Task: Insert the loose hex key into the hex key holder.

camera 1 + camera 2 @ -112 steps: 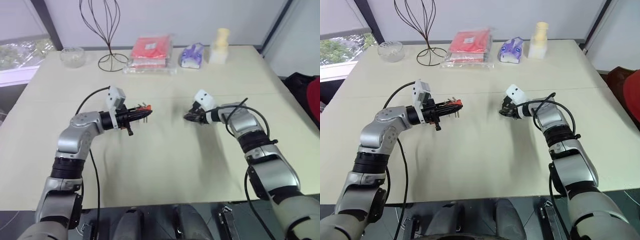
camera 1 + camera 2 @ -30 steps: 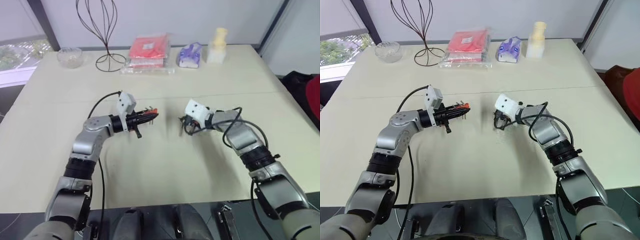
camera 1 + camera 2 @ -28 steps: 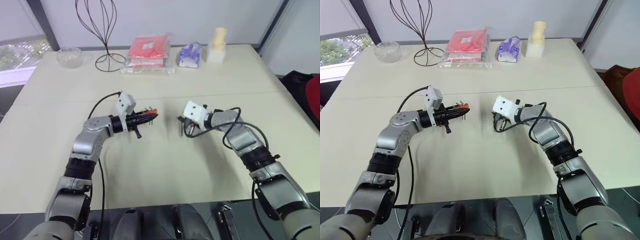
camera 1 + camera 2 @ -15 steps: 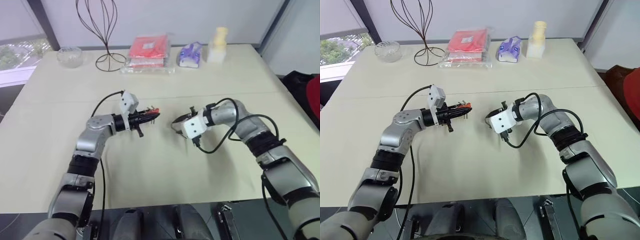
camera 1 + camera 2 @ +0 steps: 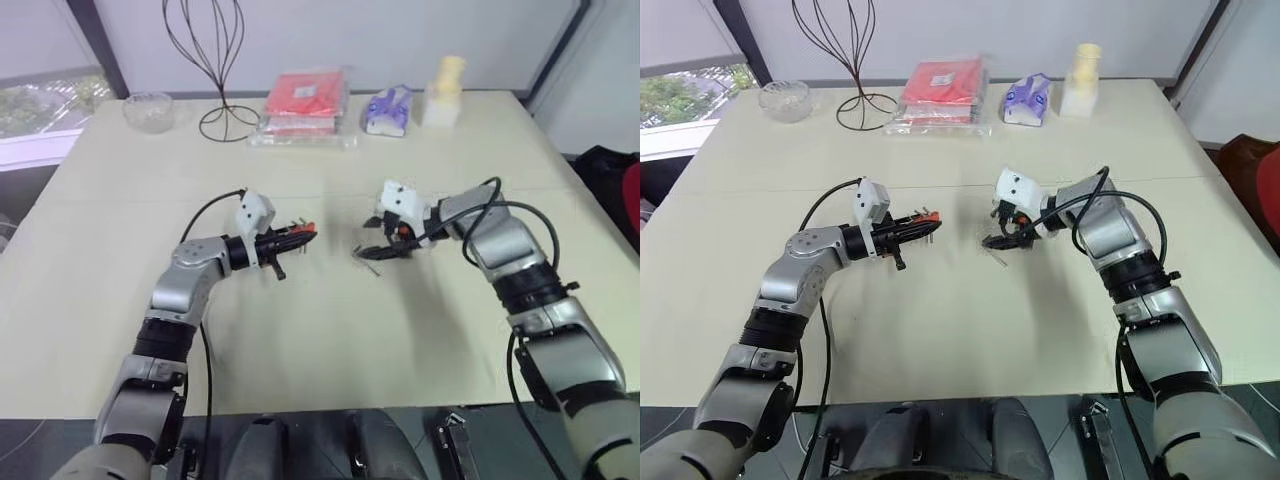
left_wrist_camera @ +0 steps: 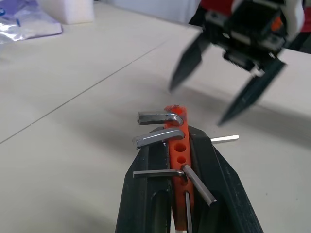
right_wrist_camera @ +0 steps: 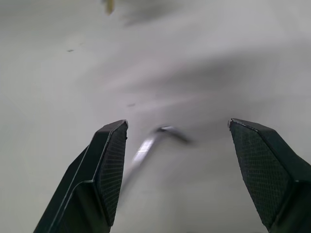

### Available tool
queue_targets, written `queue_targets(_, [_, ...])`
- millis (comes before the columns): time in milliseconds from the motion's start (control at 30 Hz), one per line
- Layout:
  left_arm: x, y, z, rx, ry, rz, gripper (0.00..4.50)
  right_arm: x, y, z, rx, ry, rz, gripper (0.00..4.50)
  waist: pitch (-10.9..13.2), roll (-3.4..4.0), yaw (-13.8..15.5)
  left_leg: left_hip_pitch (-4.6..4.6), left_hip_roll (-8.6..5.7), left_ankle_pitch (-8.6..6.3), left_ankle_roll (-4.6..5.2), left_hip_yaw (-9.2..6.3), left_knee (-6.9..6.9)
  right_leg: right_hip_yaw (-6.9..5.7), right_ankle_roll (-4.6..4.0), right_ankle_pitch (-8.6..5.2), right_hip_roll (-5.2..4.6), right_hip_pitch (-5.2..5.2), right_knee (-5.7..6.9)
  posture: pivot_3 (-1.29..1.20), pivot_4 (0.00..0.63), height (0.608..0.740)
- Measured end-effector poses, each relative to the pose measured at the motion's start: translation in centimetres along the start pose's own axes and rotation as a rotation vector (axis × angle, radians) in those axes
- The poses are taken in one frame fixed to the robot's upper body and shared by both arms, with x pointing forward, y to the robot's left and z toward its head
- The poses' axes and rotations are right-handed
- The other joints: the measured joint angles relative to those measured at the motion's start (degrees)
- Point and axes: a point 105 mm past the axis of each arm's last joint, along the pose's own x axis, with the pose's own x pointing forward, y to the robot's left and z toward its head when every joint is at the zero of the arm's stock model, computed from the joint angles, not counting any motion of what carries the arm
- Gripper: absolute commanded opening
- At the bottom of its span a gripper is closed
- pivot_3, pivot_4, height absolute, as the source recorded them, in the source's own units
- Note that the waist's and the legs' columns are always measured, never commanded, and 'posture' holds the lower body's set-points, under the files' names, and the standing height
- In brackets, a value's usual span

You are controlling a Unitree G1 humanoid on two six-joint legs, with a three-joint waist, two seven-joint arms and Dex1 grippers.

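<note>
- Left side: note that your left gripper (image 5: 927, 227) is clenched on the small orange-red plastic hex key holder (image 6: 176, 145), which carries several short dark metal keys. The holder is held above the cream table top (image 5: 300, 330), its end pointing toward the right gripper.
- Centre: locate the thin dark grey L-shaped loose hex key (image 7: 148, 145). It lies flat on the table, free of both grippers, between the holder and the right arm.
- Right side: observe that your right gripper (image 5: 378, 249) is released, its two black fingers (image 7: 104, 170) spread wide and tilted down at the table. The loose hex key lies directly below, between the two fingertips and nearer one of them; neither finger touches it.
- The right gripper stands near the holder, and the two are apart.
</note>
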Motion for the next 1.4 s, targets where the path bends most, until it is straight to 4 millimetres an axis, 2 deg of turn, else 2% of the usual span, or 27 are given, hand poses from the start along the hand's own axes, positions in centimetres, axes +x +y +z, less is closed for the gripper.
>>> queue_targets(133, [0.0, 0.1, 0.0, 0.004, 0.0, 0.004, 0.0, 0.2, 1.9, 0.0, 0.104, 0.009, 0.029, 3.41, 0.0, 0.0, 0.0, -0.02, -0.02, 0.0, 0.01, -0.01, 0.0, -0.01, 0.0, 0.0, -0.03, -0.03, 0.0, 0.0, 0.15, 0.74])
queue_targets(200, [0.0, 0.1, 0.0, 0.006, 0.0, 0.004, 0.0, 0.2, 2.4, 0.3, 0.109, 0.005, 0.028, 3.41, 0.0, 0.0, 0.0, -0.02, -0.02, -0.01, 0.01, -0.01, -0.01, -0.01, 0.0, 0.0, -0.02, -0.04, 0.0, 0.0, 0.15, 0.74])
queue_targets(333, [0.0, 0.1, 0.0, 0.006, -0.001, 0.005, 0.0, 0.5, 2.6, -0.6, 0.15, 0.026, -0.004, 3.41, 0.0, 0.0, 0.0, -0.02, -0.02, -0.01, 0.01, 0.01, -0.01, -0.01, 0.0, 0.0, -0.02, -0.04, 0.0, 0.0, 0.15, 0.74])
queue_targets(433, [0.1, 0.1, -0.2, 0.004, 0.002, 0.007, 0.0, 0.8, 2.3, -1.1, 0.158, 0.047, -0.042, 2.65, 0.0, 0.0, -0.1, -0.02, -0.02, -0.01, 0.01, 0.01, -0.01, -0.01, 0.0, 0.0, -0.02, -0.04, 0.0, 0.0, 0.15, 0.74])
queue_targets(600, [0.4, 0.1, -0.3, 0.007, -0.001, 0.006, 0.0, 1.8, 1.4, -1.5, 0.16, 0.053, -0.113, 0.04, -0.1, -0.08, -0.4, 0.05, 0.01, -0.01, 0.02, 0.02, -0.01, 0.0, 0.0, 0.0, 0.05, 0.01, 0.01, 0.0, 0.15, 0.74])
queue_targets(933, [0.6, 0.0, -0.5, -0.001, -0.004, 0.009, 0.0, 2.4, 1.2, -1.4, 0.169, 0.04, -0.114, 0.04, -0.1, -0.09, -0.7, 0.18, 0.05, -0.02, 0.03, 0.01, -0.01, 0.01, -0.01, 0.0, 0.15, 0.13, 0.01, 0.0, 0.15, 0.74])
queue_targets(1033, [0.6, 0.0, -0.4, 0.009, -0.01, 0.012, 0.0, 2.4, 1.2, -1.4, 0.162, 0.038, -0.109, 1.13, -0.1, -0.08, -0.7, 0.18, 0.06, -0.02, 0.03, 0.01, -0.01, 0.01, -0.01, 0.0, 0.15, 0.14, 0.01, 0.0, 0.15, 0.74])
queue_targets(1100, [0.6, 0.0, -0.4, 0.011, -0.01, 0.012, 0.0, 2.6, 1.3, -1.2, 0.155, 0.034, -0.103, 2.09, -0.1, -0.08, -0.7, 0.19, 0.06, -0.02, 0.03, 0.01, -0.01, 0.01, -0.01, 0.0, 0.15, 0.15, 0.01, 0.0, 0.15, 0.74])
queue_targets(1333, [0.5, 0.2, -0.7, 0.008, -0.004, 0.02, 0.0, 3.3, 0.8, -0.7, 0.169, 0.022, -0.116, 2.09, -0.1, -0.09, -0.6, 0.27, 0.06, -0.02, 0.03, -0.01, 0.0, 0.01, -0.01, 0.0, 0.14, 0.23, 0.01, 0.0, 0.15, 0.74])
queue_targets(1400, [0.6, 0.2, -0.7, 0.012, -0.006, 0.021, 0.0, 3.5, 0.6, -0.7, 0.171, 0.02, -0.127, 1.21, -0.2, -0.08, -0.6, 0.28, 0.06, -0.02, 0.03, -0.01, 0.0, 0.01, -0.01, 0.0, 0.14, 0.24, 0.01, 0.0, 0.15, 0.74])
